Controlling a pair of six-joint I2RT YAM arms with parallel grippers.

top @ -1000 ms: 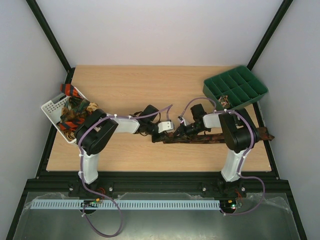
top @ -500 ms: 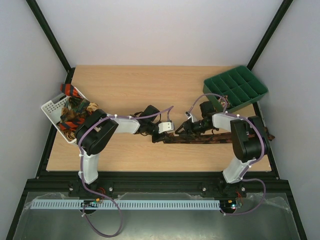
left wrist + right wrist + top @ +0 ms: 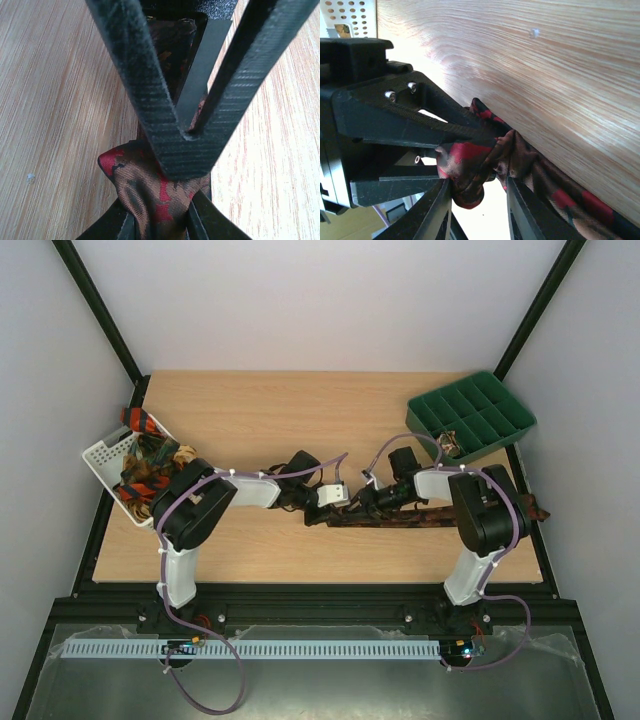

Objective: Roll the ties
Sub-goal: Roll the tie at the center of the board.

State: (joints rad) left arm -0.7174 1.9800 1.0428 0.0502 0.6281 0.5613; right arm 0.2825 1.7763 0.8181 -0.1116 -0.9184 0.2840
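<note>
The left arm (image 3: 250, 488) and right arm (image 3: 478, 508) are folded inward, wrists held low and nose to nose. The left gripper (image 3: 182, 155) is pinched tight on the tie (image 3: 150, 185); the right gripper (image 3: 479, 182) is clamped around the same fold, fingers (image 3: 431, 215) slightly parted

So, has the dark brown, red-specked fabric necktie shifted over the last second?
No, not noticeably. The necktie still lies stretched in front of the green plastic compartment tray, its right tip at the same spot beneath the tray's right corner.
</note>
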